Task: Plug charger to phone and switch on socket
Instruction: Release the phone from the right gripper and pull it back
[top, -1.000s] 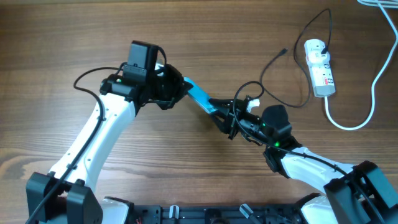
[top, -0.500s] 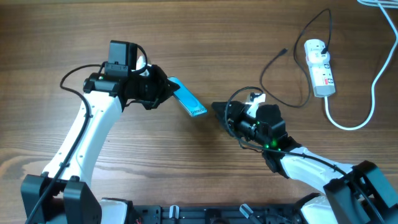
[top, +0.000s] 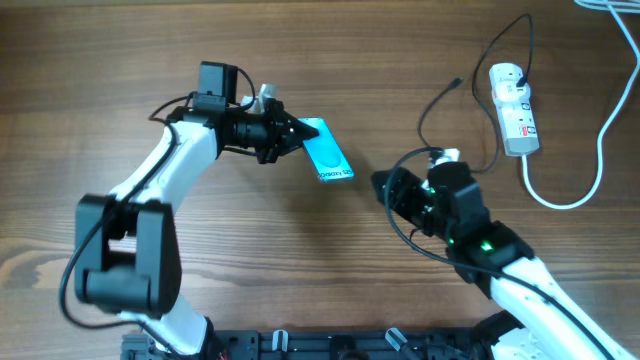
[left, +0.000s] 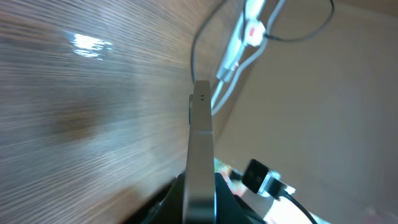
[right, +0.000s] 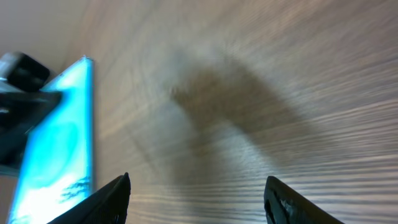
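My left gripper (top: 293, 136) is shut on the phone (top: 327, 150) and holds it by one end above the table, teal screen facing up. In the left wrist view the phone (left: 200, 149) shows edge-on between the fingers. My right gripper (top: 385, 186) is open and empty, just right of the phone's free end. The right wrist view shows its spread fingers (right: 199, 200) and the phone (right: 56, 140) at the left. The charger cable (top: 428, 130) lies loose, its connector tip (top: 458, 83) on the table. The socket (top: 512, 110) lies at the far right with a black plug in it.
A thick white cord (top: 590, 150) loops from the socket toward the right edge. The socket and cords also show blurred at the top of the left wrist view (left: 249, 31). Bare wooden table surrounds both arms.
A second ago both grippers met at the phone. The right gripper has drawn back to the right. The left arm swung left with the phone, then back right, turning the screen up.
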